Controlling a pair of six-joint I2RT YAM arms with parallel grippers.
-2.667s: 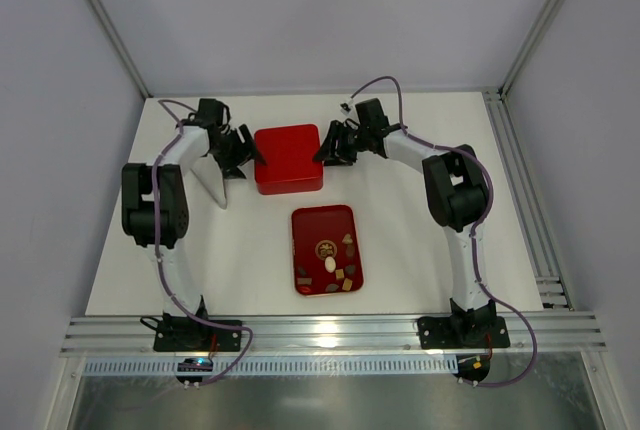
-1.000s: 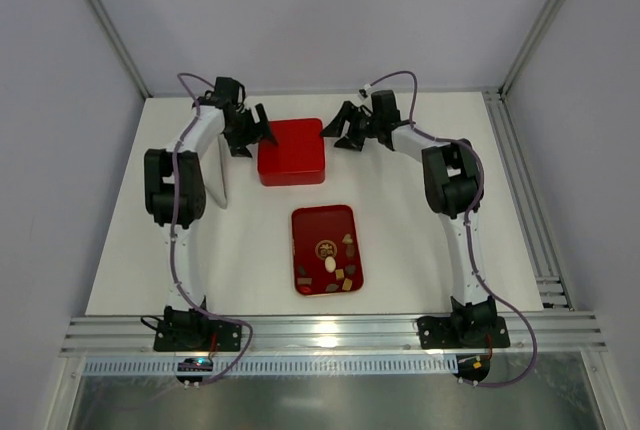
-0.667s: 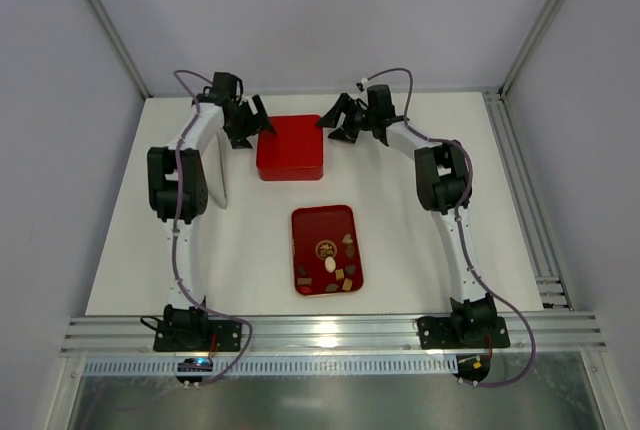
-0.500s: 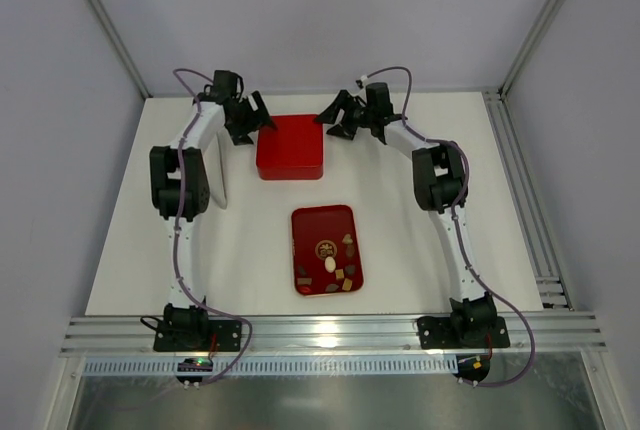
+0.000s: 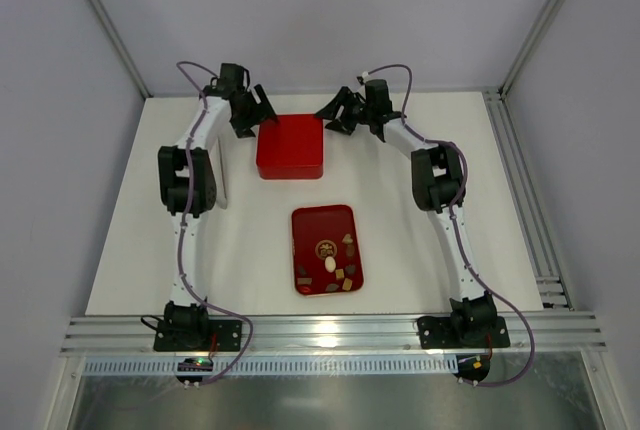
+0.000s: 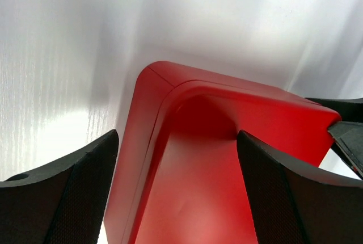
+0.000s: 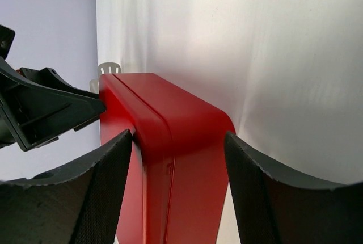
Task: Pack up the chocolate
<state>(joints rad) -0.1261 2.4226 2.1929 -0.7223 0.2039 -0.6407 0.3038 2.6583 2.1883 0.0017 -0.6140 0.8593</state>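
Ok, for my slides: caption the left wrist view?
Open black fingers of the left gripper flank a corner of the glossy red square box on the white table.

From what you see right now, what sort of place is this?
Probably a laboratory robot cell: a white table walled by plain panels, two arms bolted to an aluminium rail, a tray of chocolate.

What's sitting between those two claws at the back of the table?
A closed red box. The overhead view shows its far edge between the left claw and the right claw; each wrist view shows one of its corners.
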